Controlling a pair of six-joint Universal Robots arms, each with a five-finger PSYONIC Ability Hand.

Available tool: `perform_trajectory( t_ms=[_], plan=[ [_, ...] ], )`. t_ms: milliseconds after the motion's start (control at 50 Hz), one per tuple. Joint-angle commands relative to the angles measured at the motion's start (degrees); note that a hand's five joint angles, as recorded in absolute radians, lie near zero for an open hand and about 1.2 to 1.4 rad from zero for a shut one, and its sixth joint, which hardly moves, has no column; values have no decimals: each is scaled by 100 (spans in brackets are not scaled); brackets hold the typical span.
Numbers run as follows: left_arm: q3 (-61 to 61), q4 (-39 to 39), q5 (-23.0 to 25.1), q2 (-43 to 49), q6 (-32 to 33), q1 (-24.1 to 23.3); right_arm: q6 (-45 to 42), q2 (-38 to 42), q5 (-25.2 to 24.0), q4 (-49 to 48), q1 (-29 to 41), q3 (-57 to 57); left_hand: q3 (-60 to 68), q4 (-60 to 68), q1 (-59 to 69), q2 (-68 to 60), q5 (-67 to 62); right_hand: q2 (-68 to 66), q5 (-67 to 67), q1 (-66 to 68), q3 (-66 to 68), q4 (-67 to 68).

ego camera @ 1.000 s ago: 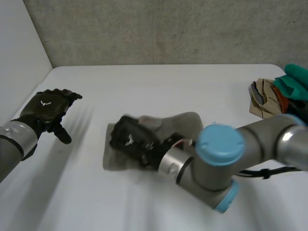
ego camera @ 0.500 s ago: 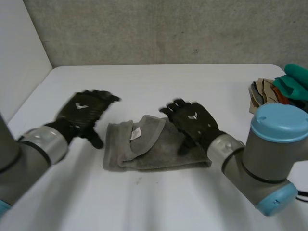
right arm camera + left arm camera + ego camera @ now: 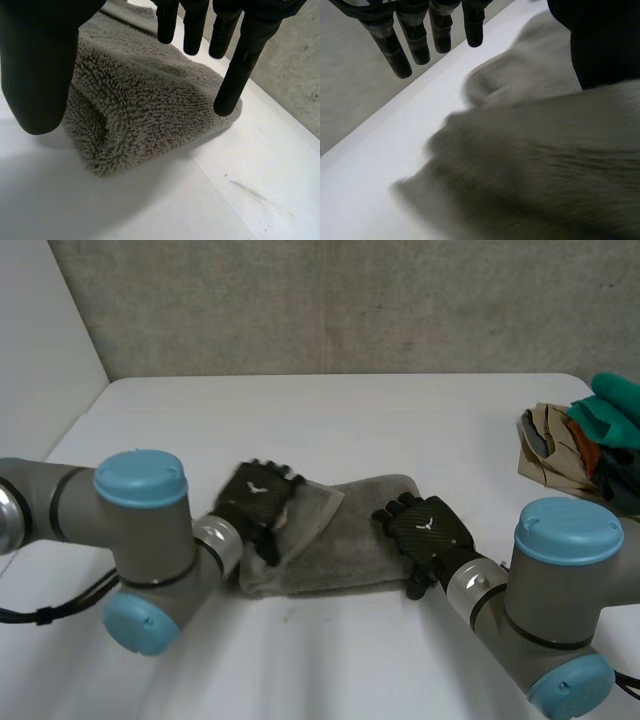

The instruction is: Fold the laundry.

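The white bench carries a folded grey towel near its middle, and a heap of mixed clothes lies well apart from it at the bench's far right edge. The left robot hand is over the towel's left end and the right robot hand over its right end. Both are released, fingers straight, grasping nothing.

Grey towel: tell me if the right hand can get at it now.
Probably yes: the right hand is open over one end of the grey towel, with nothing between them.
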State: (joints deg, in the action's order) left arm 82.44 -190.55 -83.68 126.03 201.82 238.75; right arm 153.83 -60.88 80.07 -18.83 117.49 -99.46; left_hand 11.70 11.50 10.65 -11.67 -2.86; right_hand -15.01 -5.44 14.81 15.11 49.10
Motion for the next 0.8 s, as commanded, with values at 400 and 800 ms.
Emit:
perform_trajectory(
  t_ms=[400,800],
  plan=[
    [1152,-492,-1001,-1519,437,418,-555,-240,342,-51,-375,-240,-170,-150,-65,167,286,-6499,-6456,6519,6489,3090],
    [1670,-290,-685,-2425,-257,778,-3218,-602,-509,-815,1302,15,-170,-150,-65,167,286,-6499,-6456,6519,6489,3090]
  ],
)
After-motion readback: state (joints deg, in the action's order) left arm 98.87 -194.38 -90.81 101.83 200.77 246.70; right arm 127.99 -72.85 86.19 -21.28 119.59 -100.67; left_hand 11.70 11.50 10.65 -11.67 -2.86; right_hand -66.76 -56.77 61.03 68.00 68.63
